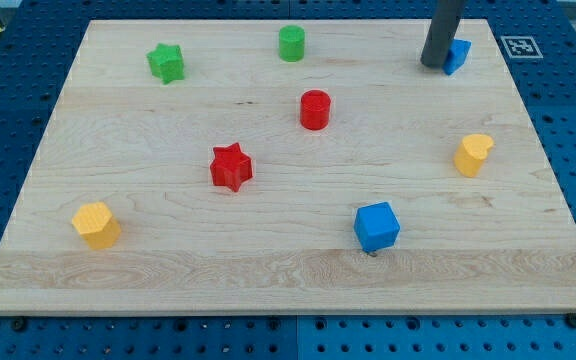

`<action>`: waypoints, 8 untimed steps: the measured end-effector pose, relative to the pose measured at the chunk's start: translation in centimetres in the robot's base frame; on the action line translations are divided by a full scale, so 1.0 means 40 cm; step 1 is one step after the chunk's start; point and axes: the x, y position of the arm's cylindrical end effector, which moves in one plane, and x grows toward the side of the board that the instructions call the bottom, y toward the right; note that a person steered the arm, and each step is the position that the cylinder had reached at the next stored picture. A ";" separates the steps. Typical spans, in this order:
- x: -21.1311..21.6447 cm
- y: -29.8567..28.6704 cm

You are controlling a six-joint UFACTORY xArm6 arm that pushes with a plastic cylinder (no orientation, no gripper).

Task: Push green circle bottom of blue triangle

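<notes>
While my tip touches the blue triangle on its left side, the green circle stands upright, a short round block, well to the triangle's left. No side of it points anywhere. My rod has no pincer. A red circle sits below-left of the triangle.

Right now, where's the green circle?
The green circle sits near the view's top edge, just left of centre, with the green star to its left, the red circle below it, and my tip far right.
</notes>
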 end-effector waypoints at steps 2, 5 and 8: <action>0.000 0.038; -0.088 -0.100; -0.196 -0.592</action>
